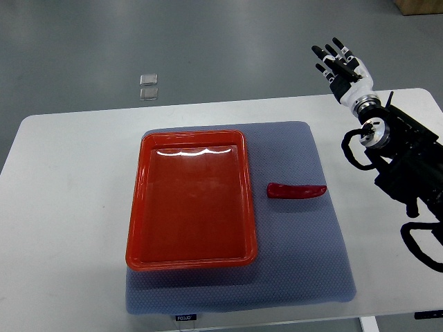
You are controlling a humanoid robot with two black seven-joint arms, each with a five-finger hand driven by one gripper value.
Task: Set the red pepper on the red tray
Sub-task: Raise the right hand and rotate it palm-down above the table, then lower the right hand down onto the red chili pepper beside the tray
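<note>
Red pepper [296,191] lies on a grey mat [304,256] beside the red tray [138,228] — right hand [340,66] raised well apart, fingers spread, empty.

My right hand [340,64] has black fingers [324,52] on a white palm shell, with white joints showing between the segments. Just behind the hand sits a silver metal wrist ring [365,104], and behind that a second round silver disc [374,129] with a dark centre. My forearm [414,162] beyond it is black and blocky. Thick black cables [351,152] loop out beside the wrist, and another loops further back along the arm.
</note>
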